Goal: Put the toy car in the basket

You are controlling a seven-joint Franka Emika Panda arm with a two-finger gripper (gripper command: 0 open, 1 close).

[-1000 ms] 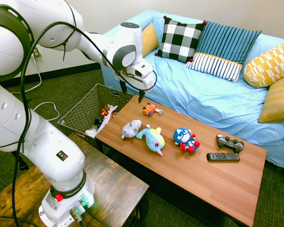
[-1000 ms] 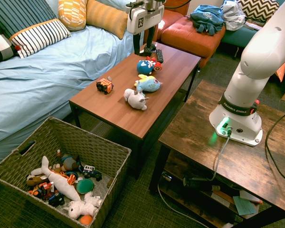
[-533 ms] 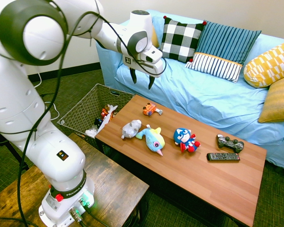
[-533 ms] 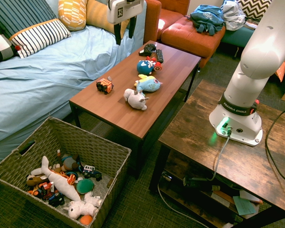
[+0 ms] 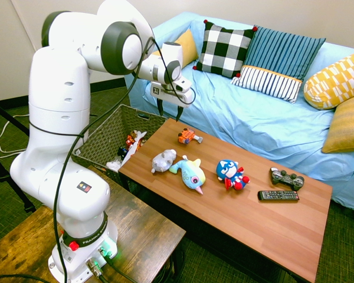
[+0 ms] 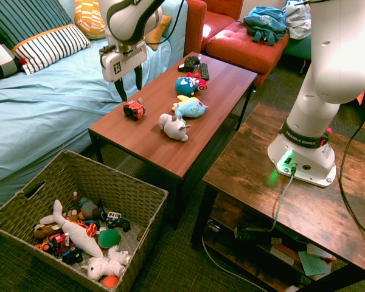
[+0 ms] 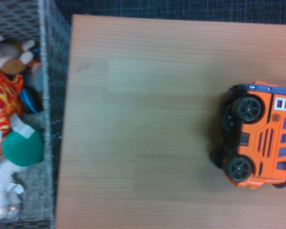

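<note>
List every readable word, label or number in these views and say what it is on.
"FRANKA EMIKA": black band on the arm's base; also on the base in the first exterior view, only partly legible.
Square black mark on the tool's white housing: unreadable.
Emblem on the toy car: too blurred.
Remote buttons: too small.

The toy car (image 6: 134,109) sits on the table (image 6: 164,152) near the sofa-side edge, 3 plush toys (image 6: 188,107) in a row beside it. The basket (image 6: 118,194) stands on the floor off the table's end, the gripper (image 6: 129,89) above the car.

White arm outstretched, gripper (image 6: 129,87) pointing down, fingers apart.
</note>
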